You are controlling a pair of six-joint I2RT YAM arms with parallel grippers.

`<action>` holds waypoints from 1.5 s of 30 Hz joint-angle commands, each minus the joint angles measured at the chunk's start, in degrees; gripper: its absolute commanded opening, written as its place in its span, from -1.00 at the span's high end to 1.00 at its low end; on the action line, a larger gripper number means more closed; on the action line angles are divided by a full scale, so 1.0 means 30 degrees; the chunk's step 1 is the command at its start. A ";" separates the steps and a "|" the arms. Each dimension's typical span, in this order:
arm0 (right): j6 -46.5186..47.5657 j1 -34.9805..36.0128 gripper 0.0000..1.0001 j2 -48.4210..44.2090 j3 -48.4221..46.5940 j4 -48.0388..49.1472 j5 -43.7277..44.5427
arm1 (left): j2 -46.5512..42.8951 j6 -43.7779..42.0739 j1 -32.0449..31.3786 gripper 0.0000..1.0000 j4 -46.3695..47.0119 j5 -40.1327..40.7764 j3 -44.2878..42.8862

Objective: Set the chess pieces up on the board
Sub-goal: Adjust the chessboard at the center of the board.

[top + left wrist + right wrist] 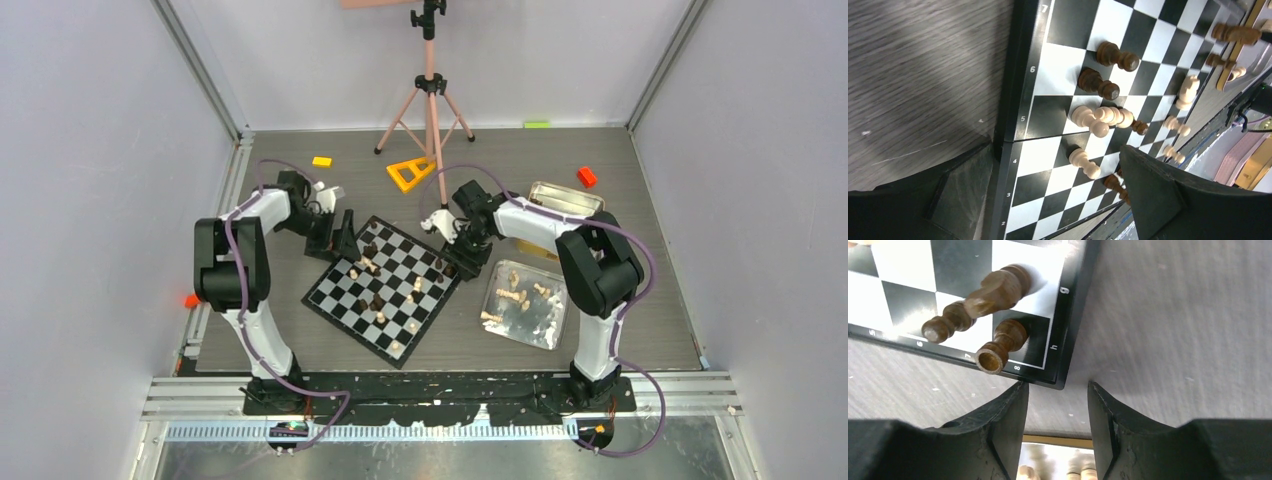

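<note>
Grey tabletop is carrying the board, with pieces standing on it; left hand is gaping wide at its far-left edge, right hand hovering released, empty, beside its right corner.

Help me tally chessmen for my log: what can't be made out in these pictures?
- Top view: chess pieces on the board are too small to tell types.
- Top view: light pieces in the silver tray merge with glare; count unclear.
- Left wrist: left fingers hide some squares and pieces.
- Right wrist: tray cut off by the bottom edge, blurred between right fingers.
</note>
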State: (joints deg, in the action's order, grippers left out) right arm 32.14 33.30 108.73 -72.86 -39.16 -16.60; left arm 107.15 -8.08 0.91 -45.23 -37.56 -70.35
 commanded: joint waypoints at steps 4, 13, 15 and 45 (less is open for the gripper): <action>-0.1075 -0.1992 -0.02 0.1693 -0.3088 0.0989 0.1160 | 0.0648 -0.0676 -0.2170 -0.98 -0.1373 -0.3293 -0.0292; -0.1090 -0.3009 -0.02 0.3000 -0.5112 -0.0023 0.1625 | 0.0086 -0.0798 -0.3972 -0.98 -0.1644 -0.3175 0.0394; -0.1242 -0.3013 -0.02 0.3200 -0.5305 -0.0154 0.1309 | -0.0064 -0.0968 -0.4025 -0.98 -0.1915 -0.3076 0.0512; -0.3303 -0.0141 -0.02 -0.2370 0.2511 0.0069 -0.2018 | -0.2172 -0.2373 -0.4030 -0.97 -0.2239 -0.0285 0.1842</action>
State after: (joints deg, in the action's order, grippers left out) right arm 24.77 30.37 104.36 -67.18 -41.08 -16.47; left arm 103.31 -13.69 -10.66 -51.57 -36.18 -65.19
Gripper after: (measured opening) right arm 0.508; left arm 0.986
